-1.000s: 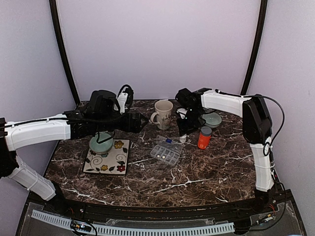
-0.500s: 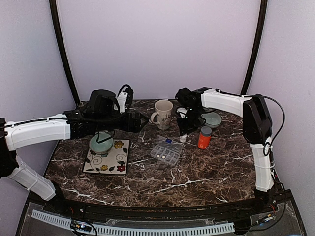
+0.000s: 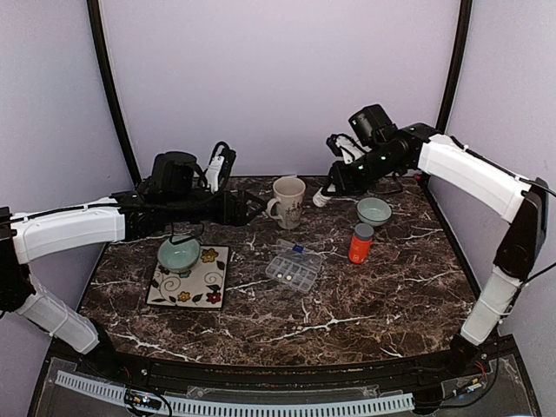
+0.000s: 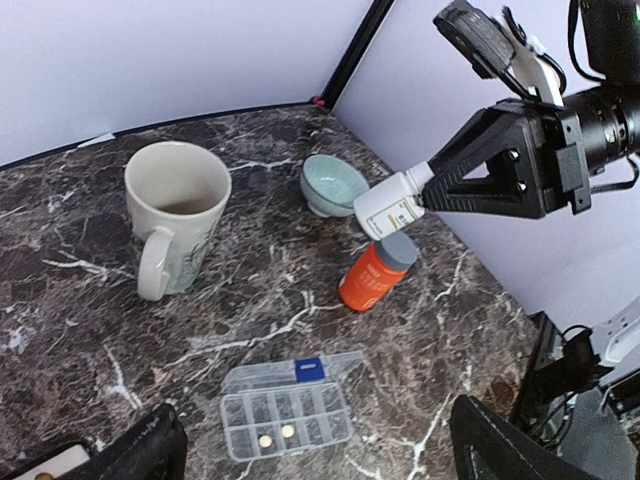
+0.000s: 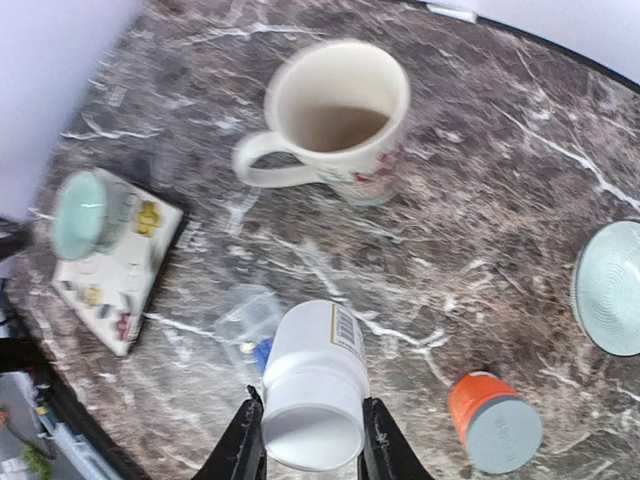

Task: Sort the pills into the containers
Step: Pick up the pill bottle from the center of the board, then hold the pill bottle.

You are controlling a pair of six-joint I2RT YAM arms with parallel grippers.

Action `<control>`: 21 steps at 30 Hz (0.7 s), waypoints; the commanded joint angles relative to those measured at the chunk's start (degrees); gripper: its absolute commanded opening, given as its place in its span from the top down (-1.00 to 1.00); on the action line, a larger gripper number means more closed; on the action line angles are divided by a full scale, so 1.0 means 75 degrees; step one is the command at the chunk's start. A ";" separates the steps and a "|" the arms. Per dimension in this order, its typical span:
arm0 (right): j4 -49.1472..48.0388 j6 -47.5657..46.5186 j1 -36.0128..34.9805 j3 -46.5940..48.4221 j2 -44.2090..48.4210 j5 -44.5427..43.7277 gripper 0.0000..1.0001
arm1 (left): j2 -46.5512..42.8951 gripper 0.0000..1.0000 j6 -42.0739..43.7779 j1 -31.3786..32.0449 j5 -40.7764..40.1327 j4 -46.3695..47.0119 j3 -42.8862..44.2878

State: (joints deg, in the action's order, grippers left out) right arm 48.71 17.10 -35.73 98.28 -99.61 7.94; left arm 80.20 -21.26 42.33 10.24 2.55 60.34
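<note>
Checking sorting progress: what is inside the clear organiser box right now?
Two small pale pills lie in neighbouring compartments of the organiser box, its lid open. The other compartments look empty. Nothing covers the inside.

right gripper [image 3: 333, 188] risen high; white bottle [image 3: 321, 198] lifted off table [image 3: 365, 304]

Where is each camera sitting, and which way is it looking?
Top camera: above and behind the arms, looking down on the table; both arms show, left gripper open, right gripper holding a white bottle.
Left wrist camera: on the left arm, looking across at the mug and organiser box; its dark fingers fill the bottom corners.
Right wrist camera: on the raised right arm, looking down; its fingers pinch the bottle.
Shared: all three see the mug, box and orange bottle.
</note>
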 commanded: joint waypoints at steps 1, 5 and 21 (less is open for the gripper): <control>-0.1317 0.0589 -0.0054 -0.0945 0.0896 0.1398 0.69 | 0.0079 -0.84 -0.0579 -0.0336 0.1769 0.1373 -0.0041; -0.2031 0.0981 -0.0172 -0.1560 0.1589 0.2264 0.69 | 0.0366 -0.73 -0.0939 -0.0441 0.2999 0.2288 0.0058; -0.4308 0.2343 -0.0439 -0.2641 0.2305 0.3791 0.70 | 0.1145 -0.43 -0.2422 -0.0536 0.5294 0.4706 0.0111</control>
State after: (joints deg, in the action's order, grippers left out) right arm 22.68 31.94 -38.17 79.50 -83.13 32.93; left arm 88.23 -36.23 38.72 45.34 31.38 60.40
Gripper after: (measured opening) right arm 0.257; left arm 0.736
